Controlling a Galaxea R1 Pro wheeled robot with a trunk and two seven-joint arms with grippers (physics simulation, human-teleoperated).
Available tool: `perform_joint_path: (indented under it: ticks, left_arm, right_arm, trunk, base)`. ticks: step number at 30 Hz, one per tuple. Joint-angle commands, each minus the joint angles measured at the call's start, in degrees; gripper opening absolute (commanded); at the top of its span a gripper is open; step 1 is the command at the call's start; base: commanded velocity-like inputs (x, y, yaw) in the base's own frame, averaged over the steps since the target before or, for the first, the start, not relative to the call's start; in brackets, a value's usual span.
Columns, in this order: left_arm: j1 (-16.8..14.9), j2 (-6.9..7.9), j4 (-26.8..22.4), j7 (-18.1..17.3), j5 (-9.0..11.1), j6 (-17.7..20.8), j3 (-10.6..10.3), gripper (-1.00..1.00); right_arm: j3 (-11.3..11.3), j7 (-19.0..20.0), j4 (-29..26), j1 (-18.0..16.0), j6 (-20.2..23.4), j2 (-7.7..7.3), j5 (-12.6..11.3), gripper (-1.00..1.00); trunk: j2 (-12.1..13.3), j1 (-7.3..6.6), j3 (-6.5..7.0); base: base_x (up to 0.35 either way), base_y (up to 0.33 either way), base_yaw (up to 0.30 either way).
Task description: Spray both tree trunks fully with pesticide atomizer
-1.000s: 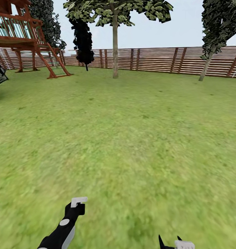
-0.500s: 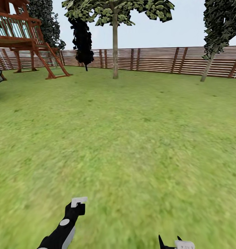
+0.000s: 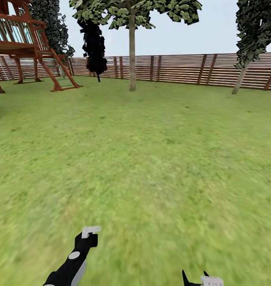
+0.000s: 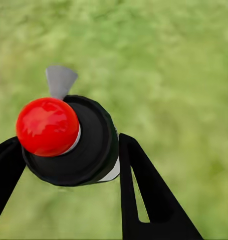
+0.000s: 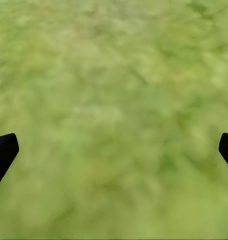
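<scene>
My left gripper [image 4: 68,142] is shut on the pesticide atomizer [image 4: 88,150], whose black round cap, red knob and grey nozzle show between the fingers. In the head view the same gripper [image 3: 88,239] hangs low at the left with its own pale camera mount at its end. My right gripper [image 3: 195,277] stands open over the grass at the bottom edge, fingers wide apart with nothing between them. A tree with a straight pale trunk [image 3: 132,59] stands far ahead by the fence. A second tree with a leaning pale trunk [image 3: 241,77] stands at the far right.
Green lawn [image 3: 151,159] stretches ahead to a brown slat fence [image 3: 183,68]. A red-brown wooden play tower [image 3: 28,43] with a ladder stands at the far left. A thin black-leaved tree [image 3: 94,43] grows near the fence.
The whole view has shifted slightly: the play tower and trees slid a little outward and down, so the camera moved. Both arms keep their places in the picture.
</scene>
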Motion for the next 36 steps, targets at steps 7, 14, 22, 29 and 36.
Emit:
perform_joint_path:
  ticks: [7,14,22,29,36]
  left_arm:
    - [0.00,0.01,-0.01,0.01,-0.01,0.00,-0.01,-1.00]
    - [0.00,0.01,-0.01,0.01,-0.01,0.00,-0.01,-1.00]
    - [0.00,-0.03,-0.01,0.01,-0.01,0.00,-0.01,-1.00]
    - [0.00,-0.02,-0.01,0.01,-0.01,0.00,-0.01,-1.00]
    - [0.00,-0.01,-0.08,0.01,-0.01,0.00,-0.01,-1.00]
  right_arm:
    - [0.04,0.00,0.00,-0.01,0.00,0.00,0.00,1.00]
    - [0.02,0.00,0.00,0.00,0.00,0.00,0.00,1.00]
    - [0.05,0.00,0.00,0.00,0.00,0.00,0.00,1.00]
    - [0.02,0.00,0.00,-0.01,0.00,0.00,0.00,1.00]
    - [0.01,0.00,0.00,0.00,0.00,0.00,0.00,1.00]
  trunk:
    - [0.00,0.00,0.00]
    - [0.00,0.00,0.00]
    - [0.00,0.00,0.00]
    - [0.00,0.00,0.00]
    - [0.00,0.00,0.00]
  base:
    - [0.340,0.000,0.000]
    - [0.340,0.000,0.000]
    - [0.340,0.000,0.000]
    - [0.340,0.000,0.000]
    - [0.340,0.000,0.000]
